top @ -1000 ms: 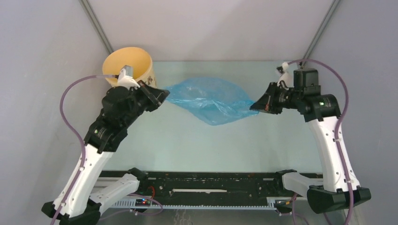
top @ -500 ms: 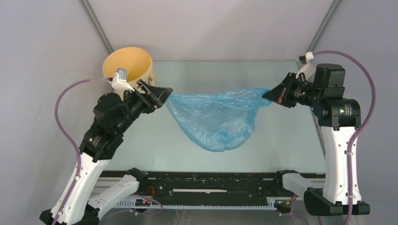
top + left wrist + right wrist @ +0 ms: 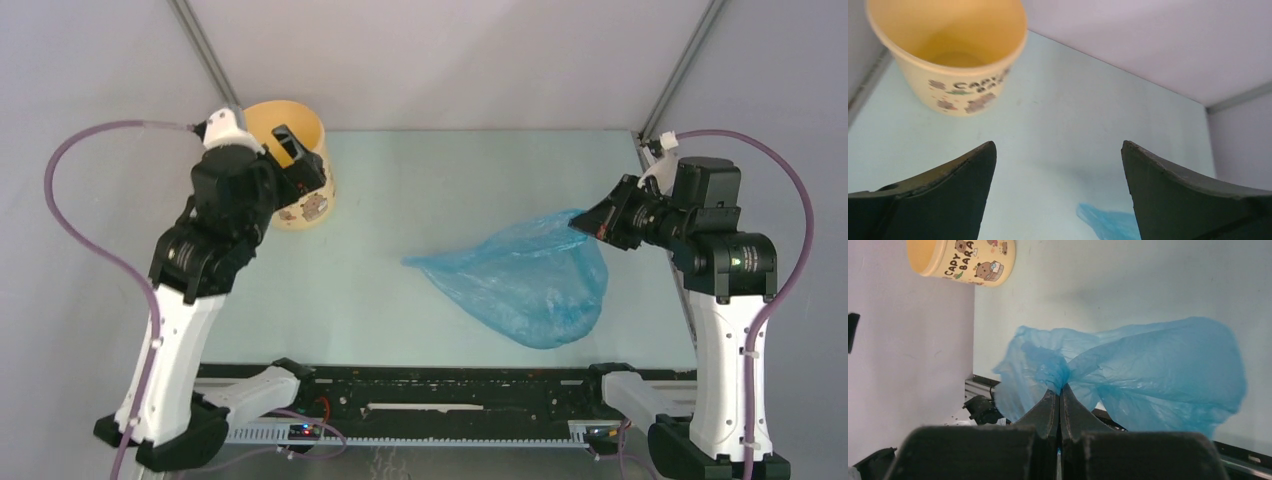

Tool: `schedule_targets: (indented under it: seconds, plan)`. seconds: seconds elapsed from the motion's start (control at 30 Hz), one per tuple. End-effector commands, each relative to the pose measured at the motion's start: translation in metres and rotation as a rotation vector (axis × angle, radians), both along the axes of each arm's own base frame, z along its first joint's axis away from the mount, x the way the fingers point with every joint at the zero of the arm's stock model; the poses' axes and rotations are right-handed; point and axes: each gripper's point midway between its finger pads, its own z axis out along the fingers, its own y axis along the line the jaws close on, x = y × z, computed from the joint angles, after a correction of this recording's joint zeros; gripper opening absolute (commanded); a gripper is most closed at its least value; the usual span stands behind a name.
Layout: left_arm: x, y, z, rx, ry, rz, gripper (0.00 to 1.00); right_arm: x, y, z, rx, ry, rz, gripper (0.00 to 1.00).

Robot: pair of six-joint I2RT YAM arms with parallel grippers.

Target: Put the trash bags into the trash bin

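A crumpled blue trash bag (image 3: pixel 530 285) droops from my right gripper (image 3: pixel 588 222), which is shut on a bunched edge of it; the rest sags toward the table on the right. In the right wrist view the bag (image 3: pixel 1148 370) spreads out from my right gripper (image 3: pixel 1059 390). The tan-yellow trash bin (image 3: pixel 316 206) stands upright at the back left, seen also as the bin (image 3: pixel 948 55) and the bin (image 3: pixel 965 260). My left gripper (image 3: pixel 300 160) hangs open right by the bin with nothing in it. In its wrist view the left gripper (image 3: pixel 1058 145) has bare table between its fingers and a bag corner (image 3: pixel 1108 220) below.
Grey walls close in the pale green table (image 3: pixel 440 180) on three sides, with metal struts (image 3: pixel 205 50) at the back corners. A black rail (image 3: pixel 440 400) runs along the near edge between the arm bases.
My left gripper opened, let go of the bag and drew back left to the bin. The bag, stretched between both grippers before, now hangs from the right gripper alone and has swung right.
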Motion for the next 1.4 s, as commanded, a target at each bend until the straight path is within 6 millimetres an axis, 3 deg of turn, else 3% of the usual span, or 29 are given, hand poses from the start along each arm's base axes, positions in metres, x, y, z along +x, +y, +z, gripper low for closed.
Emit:
schedule_targets:
  seconds: [0.0, 0.37, 0.53, 0.67, 0.83, 1.0, 1.1, 1.37]
  plan:
    - [0.038, 0.026, -0.013, 0.192, 0.108, 0.136, 1.0, -0.011, 0.005, 0.003, 0.034, -0.008, 0.022, 0.0]
    - [0.161, 0.041, -0.052, 0.293, 0.302, 0.173, 0.99, -0.023, 0.006, 0.014, 0.013, -0.033, 0.056, 0.0]
    - [0.196, 0.061, -0.068, 0.399, 0.359, 0.228, 0.99, -0.022, 0.002, 0.018, -0.01, -0.044, 0.047, 0.0]
    - [0.212, 0.071, -0.096, 0.397, 0.419, 0.214, 0.96, -0.02, 0.002, 0.017, -0.009, -0.037, 0.041, 0.0]
    - [0.219, 0.051, -0.132, 0.34, 0.487, 0.105, 0.8, -0.016, 0.002, 0.018, -0.001, -0.034, 0.032, 0.0]
    - [0.215, 0.052, -0.157, 0.375, 0.561, 0.09, 0.59, -0.015, 0.004, 0.021, 0.018, -0.04, 0.035, 0.0]
    - [0.208, 0.05, -0.159, 0.388, 0.574, 0.087, 0.39, -0.017, 0.004, 0.022, 0.022, -0.044, 0.033, 0.0]
    - [0.186, 0.012, -0.146, 0.457, 0.537, 0.005, 0.14, -0.018, 0.009, 0.023, 0.052, -0.057, 0.045, 0.0]
